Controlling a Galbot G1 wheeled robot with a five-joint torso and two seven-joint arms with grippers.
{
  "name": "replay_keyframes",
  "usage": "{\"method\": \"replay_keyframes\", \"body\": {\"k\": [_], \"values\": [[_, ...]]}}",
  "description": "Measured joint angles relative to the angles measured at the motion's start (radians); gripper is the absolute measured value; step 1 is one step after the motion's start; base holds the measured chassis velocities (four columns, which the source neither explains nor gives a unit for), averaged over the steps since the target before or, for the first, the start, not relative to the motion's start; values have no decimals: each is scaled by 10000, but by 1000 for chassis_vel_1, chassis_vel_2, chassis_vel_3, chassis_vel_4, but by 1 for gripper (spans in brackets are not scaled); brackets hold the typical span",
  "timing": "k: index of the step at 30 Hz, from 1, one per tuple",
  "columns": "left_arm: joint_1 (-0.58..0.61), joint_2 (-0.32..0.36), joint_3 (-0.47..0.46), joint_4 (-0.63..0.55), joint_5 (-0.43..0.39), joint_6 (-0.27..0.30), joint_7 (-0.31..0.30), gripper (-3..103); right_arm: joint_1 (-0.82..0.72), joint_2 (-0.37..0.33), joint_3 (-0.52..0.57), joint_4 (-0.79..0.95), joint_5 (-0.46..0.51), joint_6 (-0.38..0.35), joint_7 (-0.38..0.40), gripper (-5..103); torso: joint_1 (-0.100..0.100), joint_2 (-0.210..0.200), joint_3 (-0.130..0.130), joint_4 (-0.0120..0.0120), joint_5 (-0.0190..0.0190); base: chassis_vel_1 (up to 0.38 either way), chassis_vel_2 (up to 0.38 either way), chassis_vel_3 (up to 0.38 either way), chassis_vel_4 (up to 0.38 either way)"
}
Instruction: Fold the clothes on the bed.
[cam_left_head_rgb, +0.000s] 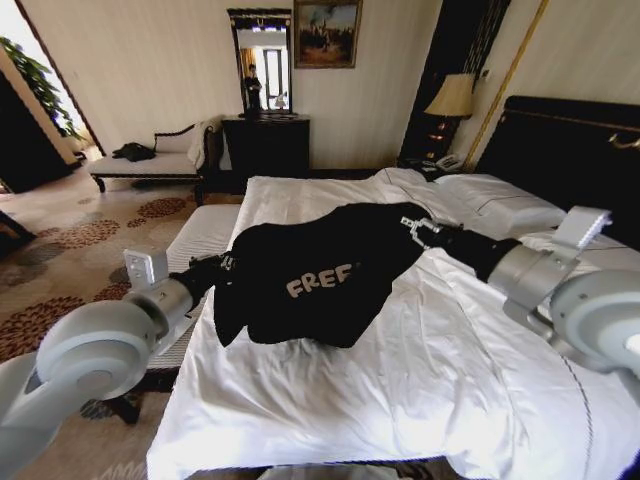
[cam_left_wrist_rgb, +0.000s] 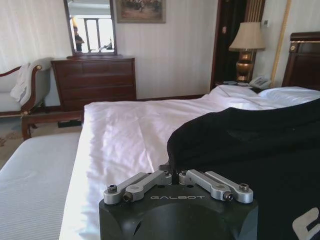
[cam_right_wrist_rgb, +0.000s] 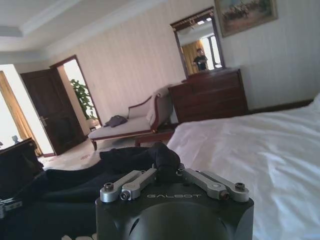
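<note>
Pinching opposite edges, your left gripper (cam_left_head_rgb: 222, 266) and right gripper (cam_left_head_rgb: 415, 230) hold the limp, light shirt (cam_left_head_rgb: 315, 270); grip hems.

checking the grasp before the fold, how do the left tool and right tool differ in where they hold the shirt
The left tool pinches the black T-shirt at its edge toward the bench side of the bed; the right tool pinches it at the edge toward the pillows. The left tool sits nearer the robot and lower in the head view; the right tool reaches farther up the bed. Both are shut on bunched cloth, holding it well above the duvet.
</note>
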Motion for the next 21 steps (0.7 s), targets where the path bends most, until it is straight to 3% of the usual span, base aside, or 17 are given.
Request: {"method": "replay_keyframes", "body": {"k": [3, 4, 7, 8, 11, 15, 21], "values": [[344, 79, -560, 13, -672, 216, -375, 1, -341, 121, 456, 12, 894, -267, 883, 3, 0, -1, 1, 7, 4, 0, 0, 0, 0], [344, 79, -560, 13, -672, 216, -375, 1, -341, 121, 456, 12, 894, -267, 883, 3, 0, -1, 1, 7, 4, 0, 0, 0, 0], [567, 130, -1200, 22, -1101, 297, -413, 1, -522, 86, 1293, 6, 2059, -581, 1443, 3, 3, -4, 2, 2, 6, 0, 0, 0, 0], [534, 189, -1565, 31, -1495, 341, -413, 1, -394, -35, 1700, -3, 2860, -779, 1820, 3, 3, -3, 2, 1, 6, 0, 0, 0, 0], [417, 229, -1624, 51, -1648, 376, -363, 1, -274, -161, 1939, -15, 3335, -856, 2089, 3, 2, -3, 1, 6, 3, 0, 0, 0, 0], [340, 31, -944, 100, -1418, 389, -363, 1, -448, -25, 1717, -61, 3375, -916, 2349, 3, 1, -3, 1, 6, 1, 0, 0, 0, 0], [906, -575, 128, 154, -787, 391, -356, 1, -1349, 729, 1076, -102, 2401, -1007, 2175, 3, 3, -4, 2, 1, 6, 0, 0, 0, 0]]}}
